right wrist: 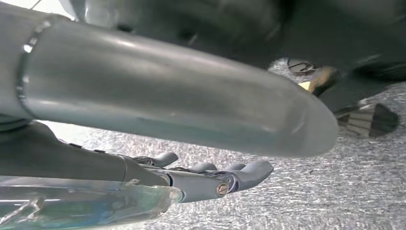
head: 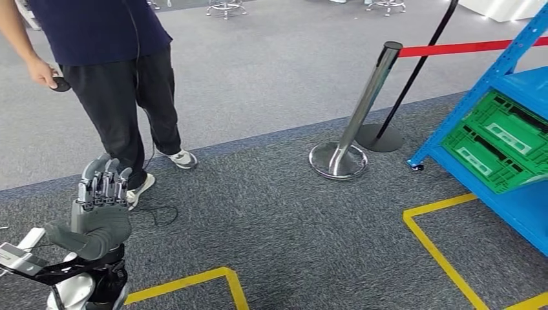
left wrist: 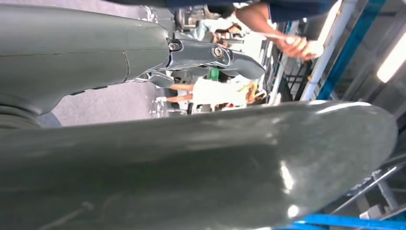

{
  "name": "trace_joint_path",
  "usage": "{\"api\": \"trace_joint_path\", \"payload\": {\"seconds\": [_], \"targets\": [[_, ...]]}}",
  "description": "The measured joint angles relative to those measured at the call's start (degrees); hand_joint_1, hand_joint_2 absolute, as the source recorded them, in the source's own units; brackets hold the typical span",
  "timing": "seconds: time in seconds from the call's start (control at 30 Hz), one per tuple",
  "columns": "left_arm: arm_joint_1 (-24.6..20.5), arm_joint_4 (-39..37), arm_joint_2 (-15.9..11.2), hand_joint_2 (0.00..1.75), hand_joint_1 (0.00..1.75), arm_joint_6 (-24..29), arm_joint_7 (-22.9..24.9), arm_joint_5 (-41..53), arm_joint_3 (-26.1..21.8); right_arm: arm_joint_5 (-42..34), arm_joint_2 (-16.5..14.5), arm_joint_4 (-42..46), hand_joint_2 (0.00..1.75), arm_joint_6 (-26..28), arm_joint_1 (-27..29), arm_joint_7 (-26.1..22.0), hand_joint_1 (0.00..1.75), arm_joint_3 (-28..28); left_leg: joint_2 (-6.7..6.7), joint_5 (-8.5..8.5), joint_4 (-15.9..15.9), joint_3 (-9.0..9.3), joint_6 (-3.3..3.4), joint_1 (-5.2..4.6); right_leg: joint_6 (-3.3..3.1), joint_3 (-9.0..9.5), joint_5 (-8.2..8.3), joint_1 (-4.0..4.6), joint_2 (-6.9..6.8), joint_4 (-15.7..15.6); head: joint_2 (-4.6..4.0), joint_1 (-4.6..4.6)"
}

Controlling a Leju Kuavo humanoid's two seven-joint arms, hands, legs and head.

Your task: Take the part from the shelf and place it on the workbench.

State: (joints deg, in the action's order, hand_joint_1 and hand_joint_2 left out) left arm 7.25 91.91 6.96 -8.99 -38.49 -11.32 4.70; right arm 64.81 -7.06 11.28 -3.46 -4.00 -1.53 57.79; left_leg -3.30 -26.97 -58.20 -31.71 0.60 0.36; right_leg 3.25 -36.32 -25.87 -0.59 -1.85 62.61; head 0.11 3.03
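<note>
My left hand (head: 100,206) is raised at the lower left of the head view, fingers straight and apart, holding nothing. In the left wrist view its thumb (left wrist: 201,167) and darker fingers (left wrist: 215,55) stand apart. My right hand (right wrist: 201,179) hangs over the grey carpet; its thumb (right wrist: 167,96) is clear of the lightly curled fingers, with nothing between them. A translucent bluish shape (right wrist: 72,206) lies beside those fingers; I cannot tell what it is. The blue shelf (head: 510,84) stands at the right with green crates (head: 501,142) on it. I cannot make out a part.
A person (head: 123,64) stands at the upper left, close behind my left hand, holding a small dark object (head: 59,84). A chrome stanchion (head: 362,110) with a red belt (head: 465,47) stands left of the shelf. Yellow tape lines (head: 433,245) mark the carpet.
</note>
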Motion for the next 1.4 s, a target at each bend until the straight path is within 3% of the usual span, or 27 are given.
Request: {"api": "trace_joint_path", "payload": {"seconds": [0.07,0.13,0.2,0.3,0.33,0.37,0.4,0.43,0.5,0.57,0.63,0.67,0.73,0.8,0.87,0.9,0.93,1.0,1.07,1.13,1.2,1.27,1.33,1.37,1.4], "targets": [[-0.1,0.0,0.0,0.0,0.0,0.1,0.0,0.0,0.0,0.0,-0.1,0.0,0.0,0.0,-0.1,0.0,0.0,0.0,-0.67,-0.18,0.0,0.23,-0.58,-0.2,-0.59,1.71,0.65,0.37,-0.74,-3.1,0.0,-0.05],[-0.2,0.0,0.0,0.0,0.0,0.2,0.1,0.0,0.0,0.0,-0.1,0.0,0.0,0.0,-0.1,0.0,0.0,0.0,-1.17,-0.21,0.2,0.36,-1.23,-0.07,-1.34,1.65,0.92,0.5,0.31,-3.3,0.0,-0.07],[-0.3,0.0,0.0,0.0,0.0,0.3,0.1,0.0,0.0,0.0,-0.1,0.0,0.0,0.0,0.0,0.1,0.0,0.0,0.14,-1.39,-1.2,-0.2,-1.81,0.15,-2.07,1.72,1.22,0.3,1.23,-3.6,0.0,-0.19],[-0.2,0.0,-0.1,0.0,0.0,0.3,0.1,0.0,-0.1,0.0,-0.1,0.0,0.0,0.0,-0.2,0.2,0.0,0.0,2.63,-6.27,-11.0,-5.06,-2.09,0.21,-2.72,1.74,1.34,0.14,2.8,-3.8,0.0,-0.47],[-0.1,0.0,-0.1,0.0,0.0,0.4,0.1,0.0,-0.1,0.0,-0.1,0.0,0.0,0.0,-0.3,0.2,0.0,0.0,2.77,-7.19,-14.2,-6.81,-2.11,0.21,-2.78,1.74,1.33,0.16,3.41,-3.8,0.0,-0.5],[-0.1,0.0,-0.2,0.0,0.0,0.4,0.1,0.0,-0.2,0.0,-0.1,0.0,0.0,-0.1,-0.2,0.2,0.0,0.0,2.82,-7.08,-15.7,-7.85,-2.09,0.22,-2.79,1.75,1.32,0.15,4.01,-3.8,0.0,-0.49],[-0.1,0.0,-0.2,0.0,0.0,0.4,0.1,0.0,-0.2,0.0,-0.1,0.0,0.0,-0.1,-0.2,0.2,0.0,0.0,2.87,-5.84,-15.1,-7.87,-2.06,0.24,-2.77,1.79,1.33,0.13,4.66,-3.8,0.0,-0.5],[-0.1,0.0,-0.2,0.0,0.0,0.4,0.1,0.0,-0.2,0.0,-0.2,0.0,0.0,-0.1,-0.1,0.2,0.0,0.0,3.12,-3.72,-12.3,-6.74,-2.03,0.31,-2.69,1.85,1.35,0.06,5.32,-3.8,0.0,-0.49],[-0.2,0.0,-0.2,0.0,0.0,0.4,0.1,0.0,-0.3,0.0,-0.2,0.0,0.0,-0.1,-0.2,0.2,0.0,0.0,5.08,0.1,-4.6,-3.24,-2.08,0.7,-2.25,1.75,1.33,0.03,6.65,-3.6,0.0,-0.51],[-0.2,0.0,-0.2,0.0,0.0,0.4,0.1,0.0,-0.5,0.0,-0.2,0.0,0.0,-0.1,-0.2,0.2,0.0,0.0,6.8,1.15,-0.4,-1.4,-1.97,0.89,-1.51,1.39,1.44,0.0,7.75,-3.5,0.0,-0.51],[-0.2,0.0,-0.1,0.0,0.0,0.4,0.2,0.0,-0.6,0.0,-0.2,0.0,0.0,0.0,0.0,0.2,0.0,0.0,6.41,1.14,0.0,-1.32,-1.34,0.74,-0.75,1.01,1.73,-0.22,8.58,-3.8,0.0,-0.49],[-0.3,0.0,-0.1,0.0,0.0,0.4,0.2,0.0,-0.7,0.0,-0.2,0.0,0.0,0.0,0.2,0.2,0.0,0.0,5.91,1.24,0.1,-1.26,-0.93,0.73,-0.45,0.8,1.63,-0.24,8.31,-3.7,0.0,-0.46],[-0.3,0.0,0.0,0.0,0.0,0.4,0.2,0.0,-0.7,0.0,-0.2,0.0,0.0,0.0,0.2,0.2,0.0,0.0,4.74,1.34,0.3,-1.11,-0.12,0.8,-0.06,-0.87,-0.3,-0.07,5.98,-0.7,0.0,-0.11],[-0.2,0.0,0.0,0.0,0.0,0.4,0.2,0.0,-0.8,0.0,-0.3,0.0,0.0,0.0,0.0,0.2,0.0,0.0,3.46,1.22,0.3,-1.08,0.37,0.52,0.13,-4.43,-4.1,0.05,3.21,6.8,0.0,0.19],[-0.1,0.0,0.0,0.0,0.0,0.4,0.2,0.0,-0.8,0.0,-0.3,0.0,0.0,0.0,0.0,0.2,0.0,0.0,2.18,1.13,0.3,-1.03,0.5,0.28,0.22,-7.12,-5.98,0.0,2.37,12.6,0.0,0.18],[-0.1,0.0,0.0,0.0,0.0,0.4,0.2,0.0,-0.8,0.0,-0.3,0.0,0.0,0.0,0.1,0.3,0.0,0.0,1.64,1.08,0.2,-0.97,0.49,0.23,0.21,-6.91,-5.35,-0.01,2.22,12.4,0.0,0.19],[-0.1,0.0,0.0,0.0,0.0,0.4,0.2,0.0,-0.8,0.0,-0.3,0.0,0.0,0.0,0.1,0.3,0.0,0.0,1.14,1.0,0.2,-0.87,0.43,0.21,0.17,-5.51,-3.83,0.0,1.98,9.9,0.0,0.19],[-0.1,0.0,0.0,0.0,0.0,0.4,0.2,0.0,-0.8,0.0,-0.4,0.0,0.0,0.0,0.1,0.3,0.0,0.0,0.25,0.7,0.2,-0.54,0.08,0.05,0.01,-1.03,-0.62,0.11,0.34,1.9,0.0,0.22],[-0.2,0.0,0.0,0.0,0.0,0.4,0.2,0.0,-0.9,0.0,-0.5,0.0,0.0,-0.1,-0.1,0.3,0.0,0.0,-0.47,0.48,0.1,-0.29,-0.5,-0.22,-0.5,1.62,0.62,0.31,-0.74,-2.7,0.0,0.08],[-0.2,0.0,0.0,0.0,0.0,0.5,0.2,0.1,-0.9,0.0,-0.5,0.0,0.0,-0.1,-0.1,0.3,0.0,0.0,-1.14,0.48,0.2,-0.19,-1.08,-0.22,-1.22,1.67,0.68,0.53,0.0,-3.1,0.0,-0.06],[-0.2,0.0,0.0,0.0,0.0,0.5,0.2,0.1,-0.9,0.0,-0.5,0.0,0.0,-0.1,0.0,0.3,0.0,0.0,-0.53,-0.19,-0.5,-0.42,-1.7,0.06,-1.92,1.59,0.93,0.44,0.96,-3.3,0.0,-0.12],[-0.2,0.0,0.0,0.0,0.0,0.6,0.2,0.1,-0.9,0.0,-0.5,0.0,0.0,-0.1,-0.1,0.3,0.0,0.0,1.51,-2.99,-5.1,-2.58,-2.13,0.22,-2.53,1.65,1.13,0.21,1.94,-3.5,0.0,-0.34],[-0.1,0.0,0.0,0.0,0.0,0.6,0.2,0.1,-0.9,0.1,-0.5,0.0,0.0,-0.1,-0.2,0.3,0.0,0.0,2.71,-6.33,-12.7,-6.46,-2.25,0.19,-2.82,1.61,1.11,0.22,2.99,-3.6,0.0,-0.48],[-0.1,-0.1,-0.1,0.0,0.0,0.6,0.2,0.1,-0.9,0.1,-0.5,0.0,0.0,-0.1,-0.2,0.4,0.0,0.0,2.83,-6.89,-15.3,-7.92,-2.24,0.18,-2.87,1.62,1.1,0.24,3.58,-3.5,0.0,-0.51],[-0.1,-0.1,-0.1,0.0,0.0,0.6,0.2,0.1,-0.9,0.1,-0.5,0.0,0.0,-0.1,-0.2,0.4,0.0,0.0,2.9,-6.25,-15.8,-8.41,-2.18,0.19,-2.87,1.64,1.11,0.24,4.19,-3.5,0.0,-0.49]]}}
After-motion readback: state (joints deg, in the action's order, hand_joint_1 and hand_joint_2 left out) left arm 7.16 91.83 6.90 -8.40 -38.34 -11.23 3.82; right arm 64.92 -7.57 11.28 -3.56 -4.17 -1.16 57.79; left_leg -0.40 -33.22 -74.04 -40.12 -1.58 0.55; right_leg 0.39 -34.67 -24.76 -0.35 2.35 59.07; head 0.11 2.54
